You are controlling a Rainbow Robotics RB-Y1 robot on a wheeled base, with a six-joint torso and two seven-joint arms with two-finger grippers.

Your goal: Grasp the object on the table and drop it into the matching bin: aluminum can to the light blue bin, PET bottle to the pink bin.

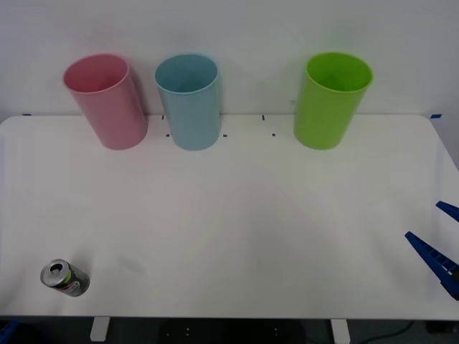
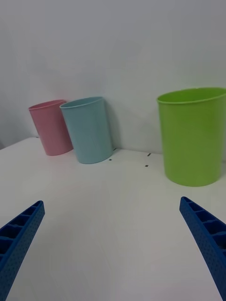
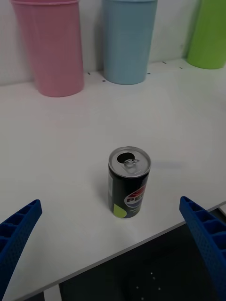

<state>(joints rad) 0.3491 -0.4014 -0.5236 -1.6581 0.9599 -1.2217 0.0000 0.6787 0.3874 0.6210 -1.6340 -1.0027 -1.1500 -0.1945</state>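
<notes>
White bench is mostly bare, pink bin and light blue bin standing at the back. Right tool waits wide open, holding nothing, at the right edge. Left tool, spread wide and empty, faces the aluminum can, upright near the front-left edge. Looks like the approach stage: next it needs to close in around it, with plenty of open room toward the blue bin.

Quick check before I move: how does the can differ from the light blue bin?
The aluminum can is far smaller than the light blue bin. The can has a dark printed body with a silver top; the bin is plain pale blue. The can stands near the table's front left edge, the bin at the back, between the pink bin and the green one. Both stand upright.
</notes>
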